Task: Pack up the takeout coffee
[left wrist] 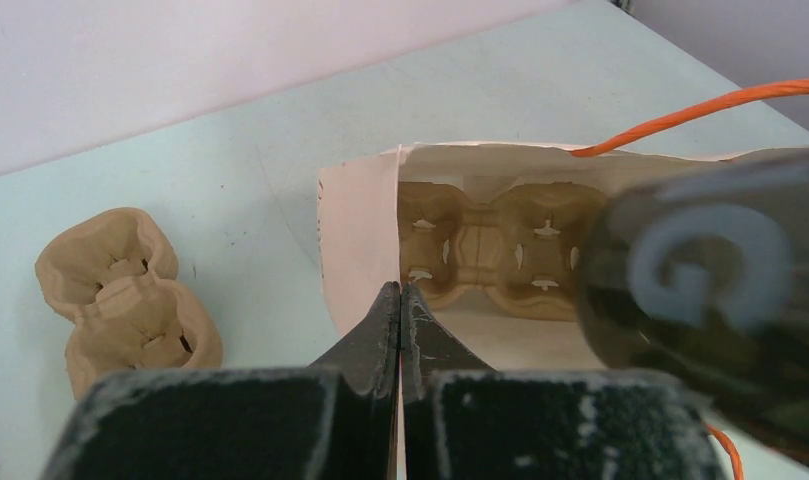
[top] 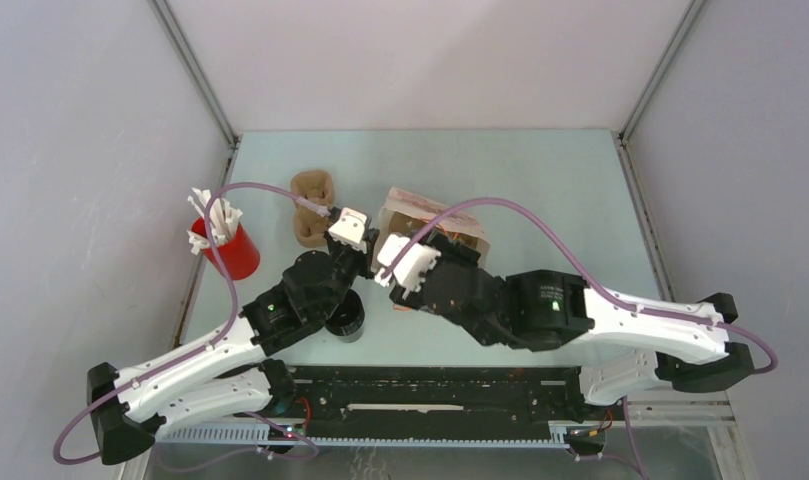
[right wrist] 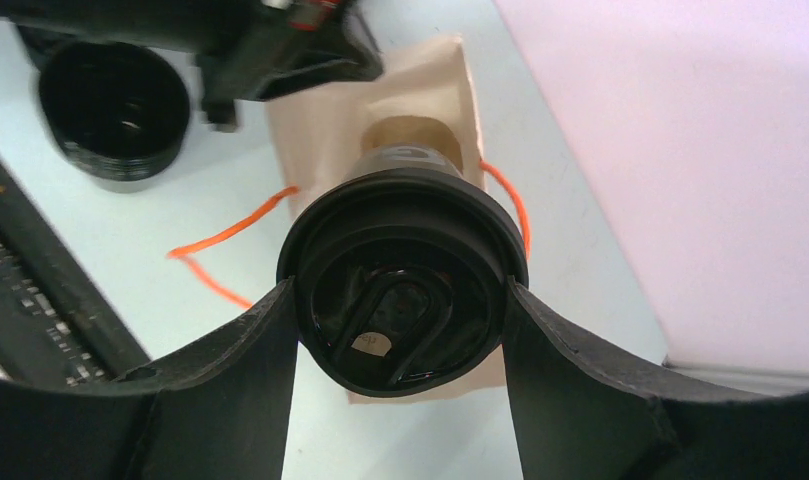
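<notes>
The right gripper (right wrist: 400, 285) clamps a small black cylindrical takeout cup with a black round lid (right wrist: 400, 330) between widely spread fingers, holding it at the open mouth of a tan paper bag (left wrist: 358, 230). The left gripper (left wrist: 401, 300), fingers pressed together, pinches the bag's rim. A brown moulded-pulp carrier (left wrist: 490, 250) sits inside the bag.

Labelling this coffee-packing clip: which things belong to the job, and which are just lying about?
In the job: lidded black cup in the right gripper; paper bag, its edge pinched by the left gripper; carrier inside the bag; second black cup.
Lying about: red cup with white sticks; spare pulp carrier.
</notes>
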